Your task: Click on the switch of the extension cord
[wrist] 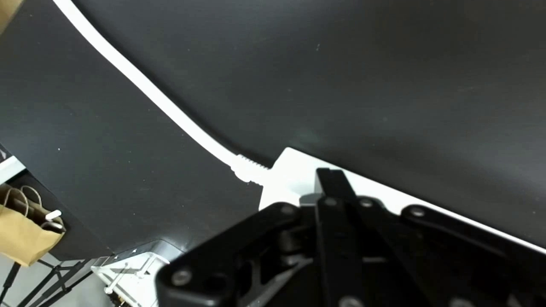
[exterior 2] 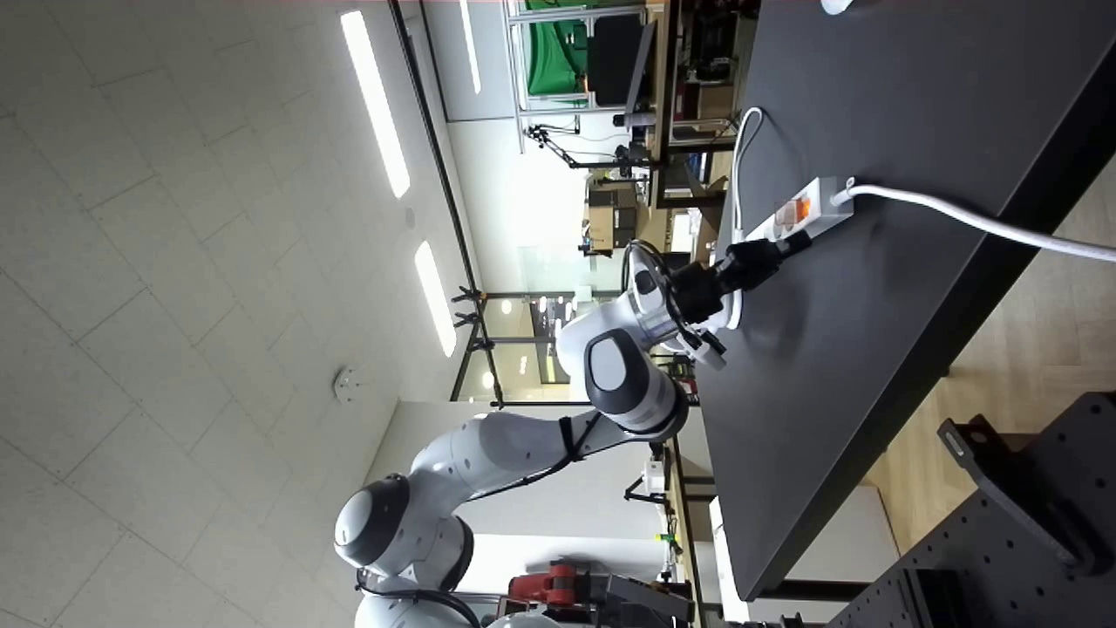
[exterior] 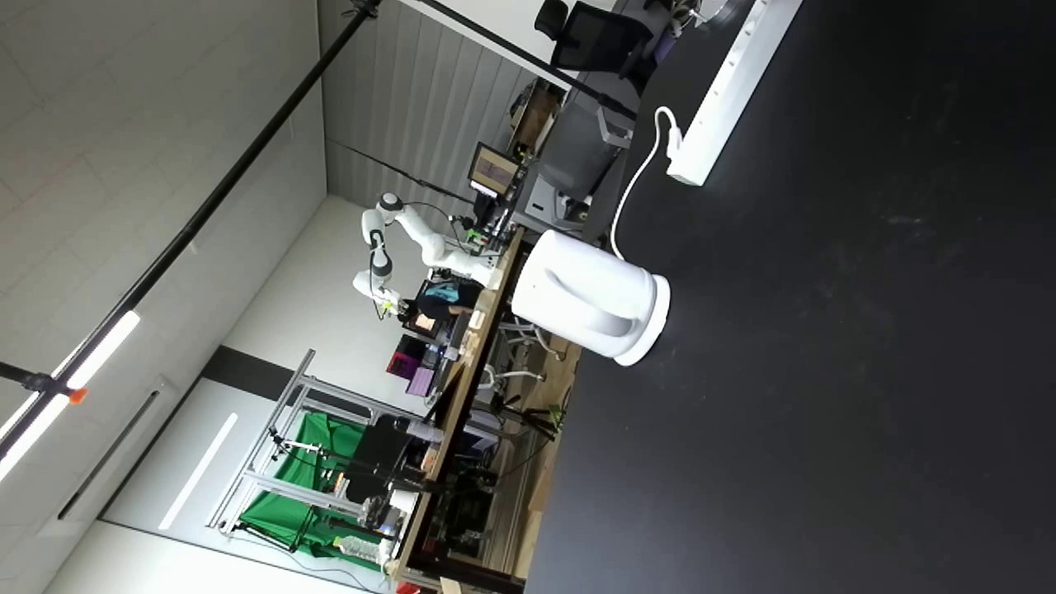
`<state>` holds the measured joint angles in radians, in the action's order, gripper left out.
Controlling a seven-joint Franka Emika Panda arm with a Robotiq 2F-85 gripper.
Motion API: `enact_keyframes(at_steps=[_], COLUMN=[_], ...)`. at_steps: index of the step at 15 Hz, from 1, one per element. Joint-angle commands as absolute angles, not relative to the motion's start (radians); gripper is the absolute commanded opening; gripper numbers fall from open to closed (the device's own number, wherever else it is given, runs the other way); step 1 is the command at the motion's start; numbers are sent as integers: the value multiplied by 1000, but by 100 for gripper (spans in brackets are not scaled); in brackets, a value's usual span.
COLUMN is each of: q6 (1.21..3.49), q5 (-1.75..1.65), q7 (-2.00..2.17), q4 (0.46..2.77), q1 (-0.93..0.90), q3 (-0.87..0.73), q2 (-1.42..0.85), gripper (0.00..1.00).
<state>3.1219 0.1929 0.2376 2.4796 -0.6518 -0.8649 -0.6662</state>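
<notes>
The extension cord is a long white power strip [exterior: 734, 91] at the top right of an exterior view. In an exterior view its near end [exterior 2: 833, 209] shows an orange switch [exterior 2: 793, 211] and a white cable [exterior 2: 959, 214]. In the wrist view the strip [wrist: 286, 168] is washed out and its switch cannot be made out. My gripper [exterior 2: 798, 244] has its fingertips pressed together, with nothing seen between them. The fingertips [wrist: 335, 172] overlap the strip near its cable end in the wrist view. I cannot tell whether they touch it.
A white kettle-like appliance [exterior: 586, 297] stands on the dark table [exterior: 792, 396]; its cable [exterior: 635, 177] runs to the strip. In an exterior view it is mostly hidden behind my wrist. A table edge [exterior 2: 976, 253] lies near the strip's cable. A paper bag [wrist: 25, 234] shows beyond the table.
</notes>
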Motion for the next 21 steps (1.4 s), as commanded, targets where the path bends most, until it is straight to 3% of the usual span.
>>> enact_keyframes(at_steps=[1,6,15,21], q6=[2974,2752,2514,2448], q5=[135,21,52,88], q7=[216,210,97,59], q4=[2440,2356,2213,2132], q1=[-625,-473,32,176], q3=[-885,-785,-336,-233], q2=[-593,-478,-385,-421], gripper=[0,0,0,0])
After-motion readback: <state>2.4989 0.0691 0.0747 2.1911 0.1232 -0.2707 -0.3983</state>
